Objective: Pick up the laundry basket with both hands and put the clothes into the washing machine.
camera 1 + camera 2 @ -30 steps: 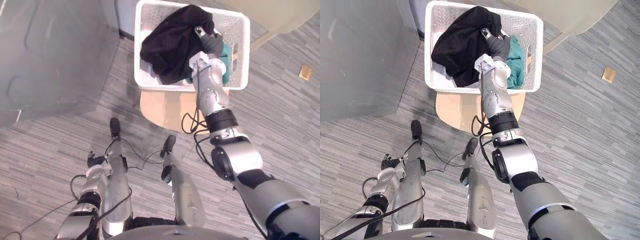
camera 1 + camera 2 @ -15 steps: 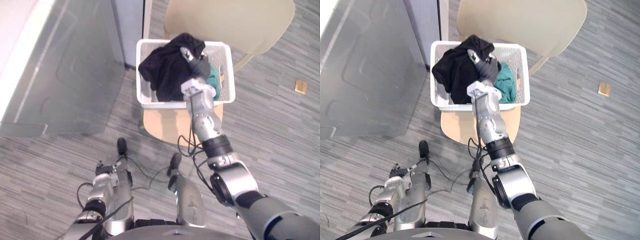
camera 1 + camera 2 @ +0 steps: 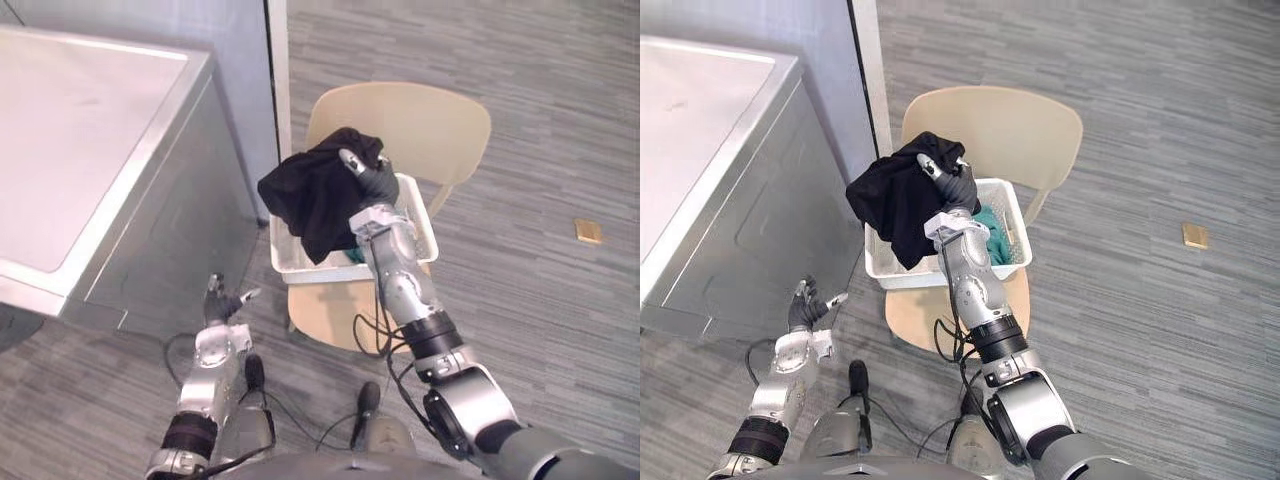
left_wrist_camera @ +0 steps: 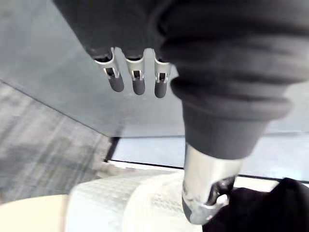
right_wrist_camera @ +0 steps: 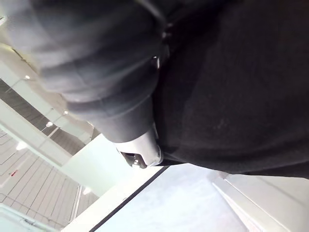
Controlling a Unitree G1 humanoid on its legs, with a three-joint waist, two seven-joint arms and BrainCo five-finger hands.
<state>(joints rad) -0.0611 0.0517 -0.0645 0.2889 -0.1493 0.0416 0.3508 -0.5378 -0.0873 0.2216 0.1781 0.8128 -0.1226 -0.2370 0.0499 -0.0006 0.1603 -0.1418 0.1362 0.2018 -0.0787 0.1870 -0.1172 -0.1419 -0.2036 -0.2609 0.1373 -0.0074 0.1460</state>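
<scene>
- Your right hand (image 3: 370, 184) is raised above the laundry basket (image 3: 902, 270), its fingers curled into a black garment (image 3: 312, 200) and pinching it.
- The garment hangs from that hand in a loose bunch. Its lower folds trail down over the side of the basket nearest the washing machine (image 3: 90, 170).
- The white basket rests on the seat of a beige chair (image 3: 420, 125), just beside the machine's corner by the wall.
- A teal garment (image 3: 992, 232) lies inside the basket, under your right forearm.
- Your left hand (image 3: 803, 308) is low in front of the machine, fingers straight and spread, holding nothing and well apart from the basket.
</scene>
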